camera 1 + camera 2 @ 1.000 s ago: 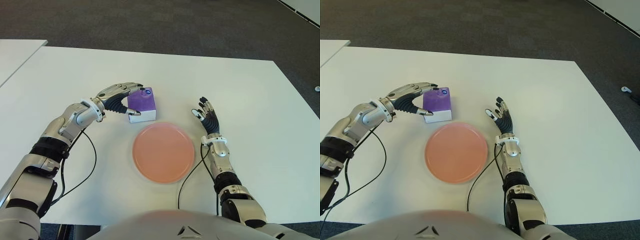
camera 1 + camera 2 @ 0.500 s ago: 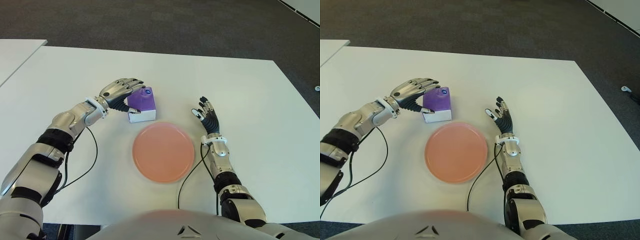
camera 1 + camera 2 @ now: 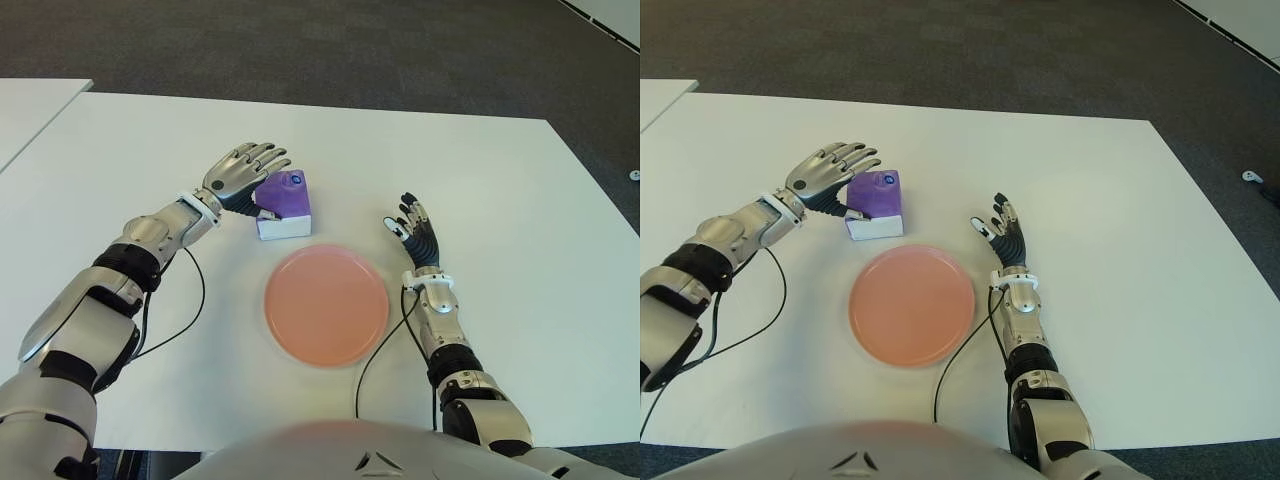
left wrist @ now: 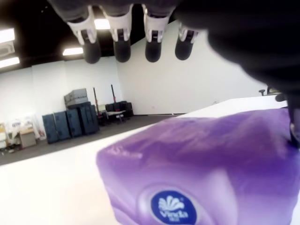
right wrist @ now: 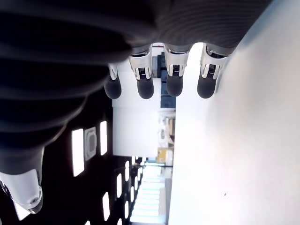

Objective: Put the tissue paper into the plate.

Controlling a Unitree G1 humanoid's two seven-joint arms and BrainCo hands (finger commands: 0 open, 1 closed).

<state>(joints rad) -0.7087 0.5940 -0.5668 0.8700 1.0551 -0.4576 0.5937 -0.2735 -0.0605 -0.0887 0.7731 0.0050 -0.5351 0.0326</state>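
Observation:
A purple tissue pack with a white lower side lies on the white table, just behind the empty pink plate. My left hand is at the pack's left side, open, its fingers stretched out above the pack. Only the thumb stays low against the pack's near left edge; I cannot tell whether it touches. Nothing is held. My right hand shows to the right of the plate, open and idle.
A black cable loops over the table from my left forearm, and another runs along the plate's right rim from my right wrist. A second white table stands at the far left. Dark carpet lies beyond the far edge.
My left hand's fingers, already open over the tissue pack before, have turned and are still open, and the forearm has swung further forward. The pack has barely shifted. The right hand has not moved.

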